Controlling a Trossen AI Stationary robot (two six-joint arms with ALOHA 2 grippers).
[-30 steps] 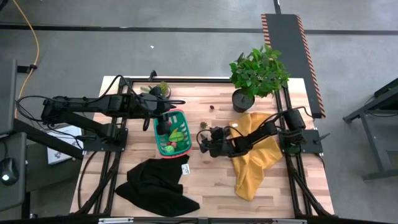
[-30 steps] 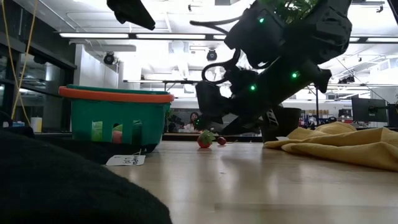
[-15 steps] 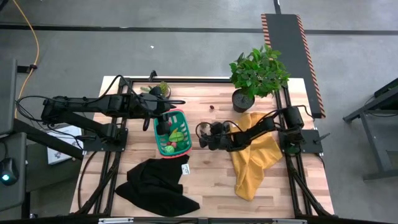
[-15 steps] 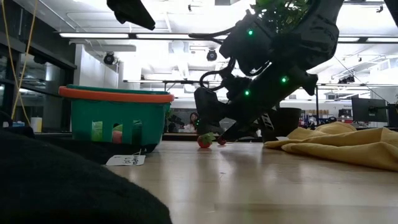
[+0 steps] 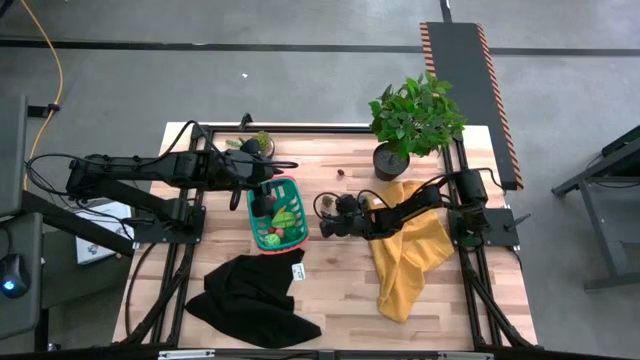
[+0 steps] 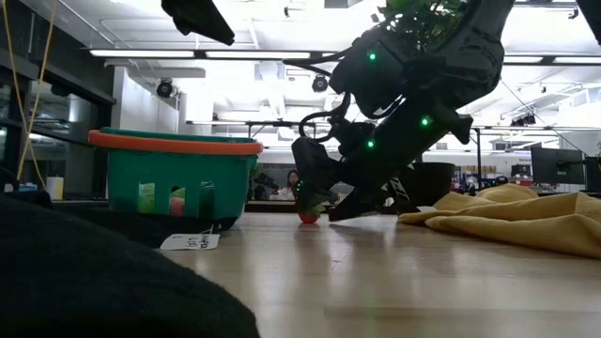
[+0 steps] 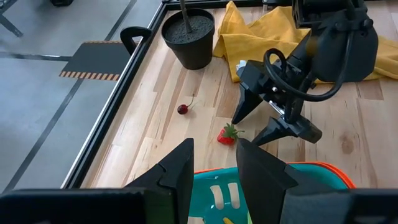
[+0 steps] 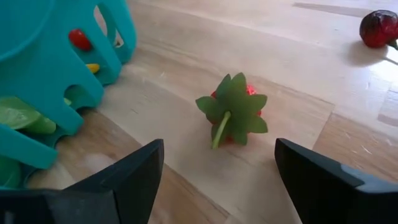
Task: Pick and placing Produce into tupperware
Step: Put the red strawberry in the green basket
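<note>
My right gripper [image 7: 261, 121] reaches low across the table from the yellow cloth [image 5: 410, 255] side, its fingers spread wide on either side of the strawberry [image 8: 233, 112], which lies on the wood just beside the teal basket [image 5: 277, 214] and touches neither finger. My left gripper [image 7: 211, 171] hangs above the basket's far end, fingers apart and empty. A cherry [image 7: 182, 109] sits farther off near the plant pot [image 7: 188, 37], and other produce lies in the basket.
</note>
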